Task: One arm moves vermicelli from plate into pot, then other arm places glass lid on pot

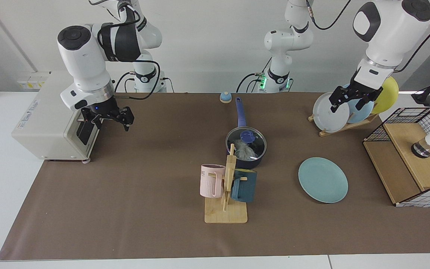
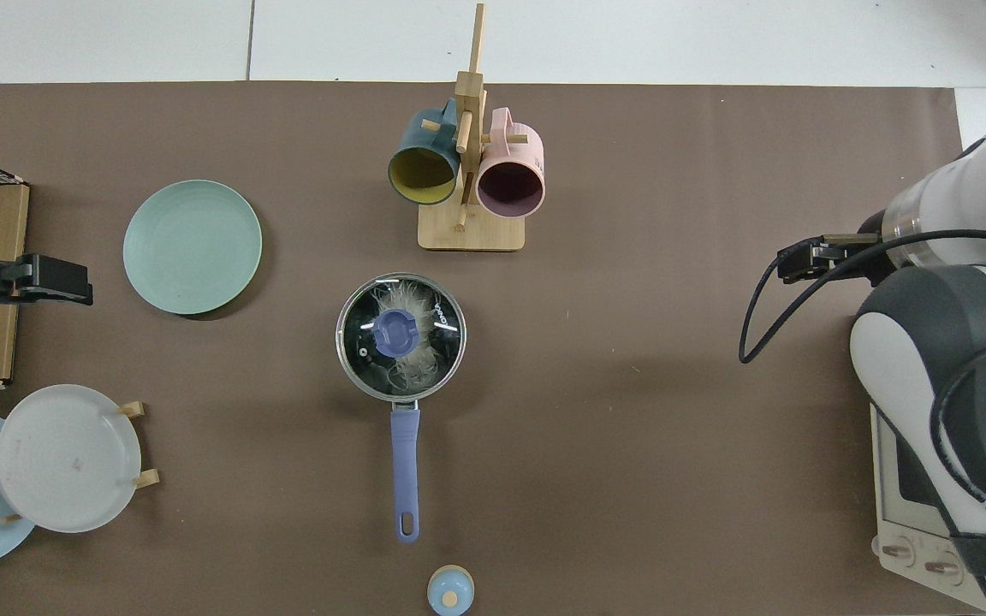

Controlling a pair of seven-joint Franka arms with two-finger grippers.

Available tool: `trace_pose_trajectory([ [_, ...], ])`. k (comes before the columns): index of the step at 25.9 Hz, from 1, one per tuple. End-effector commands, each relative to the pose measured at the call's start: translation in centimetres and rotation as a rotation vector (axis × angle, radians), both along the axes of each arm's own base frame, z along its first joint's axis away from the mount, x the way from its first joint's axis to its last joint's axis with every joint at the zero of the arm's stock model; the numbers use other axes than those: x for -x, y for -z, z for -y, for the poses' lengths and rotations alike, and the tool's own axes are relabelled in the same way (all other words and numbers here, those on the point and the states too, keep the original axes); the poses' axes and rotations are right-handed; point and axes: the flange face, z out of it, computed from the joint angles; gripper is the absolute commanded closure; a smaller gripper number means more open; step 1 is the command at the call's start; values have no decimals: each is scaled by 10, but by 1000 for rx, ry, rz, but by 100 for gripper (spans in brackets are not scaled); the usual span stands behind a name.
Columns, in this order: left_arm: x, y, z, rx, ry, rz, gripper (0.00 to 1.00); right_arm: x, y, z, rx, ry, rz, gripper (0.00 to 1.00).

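Note:
The navy pot stands mid-table with its long blue handle stretched along the table, away from the mug rack. On it sits the glass lid with its blue knob. White vermicelli shows through the glass. The teal plate lies bare beside the pot. My right gripper hangs open and holds nothing, in front of the toaster oven. My left gripper waits open by the plate rack.
A wooden mug rack with a pink and a dark blue mug stands close to the pot. There is a toaster oven, a rack of white, pale blue and yellow plates, a wire basket and a small blue bell.

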Motion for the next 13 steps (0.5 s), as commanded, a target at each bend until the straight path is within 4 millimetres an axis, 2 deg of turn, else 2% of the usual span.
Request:
trace_pose_trajectory([
  [1, 5, -3, 2, 9, 9, -2, 0, 10, -5, -10, -15, -50, -15, 0],
  [7, 5, -3, 2, 9, 9, -2, 0, 20, -7, -13, -33, -20, -52, 0],
  [13, 5, -3, 2, 9, 9, -2, 0, 17, -13, -17, -37, 1, -12, 0],
])
